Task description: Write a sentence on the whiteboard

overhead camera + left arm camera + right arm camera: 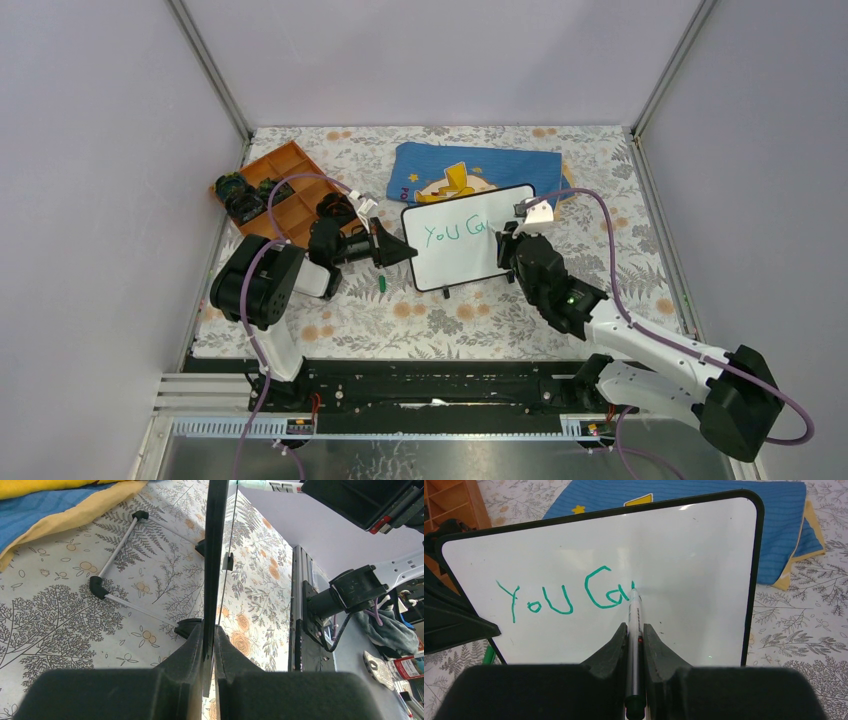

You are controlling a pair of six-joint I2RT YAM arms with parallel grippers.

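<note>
The whiteboard stands tilted near the table's middle, with green marker letters "You Ca" across its top half. My left gripper is shut on the board's left edge. In the left wrist view the black frame runs straight up from between the fingertips of the left gripper. My right gripper is shut on a grey marker, and the marker's tip touches the board at the end of the green sentence. From above, the right gripper hangs over the board's right half.
A blue cloth with a yellow figure lies behind the board. At the back left sits an orange wooden tray holding small dark parts. A green marker cap lies on the floral tablecloth by the left gripper. The board's wire stand rests behind it.
</note>
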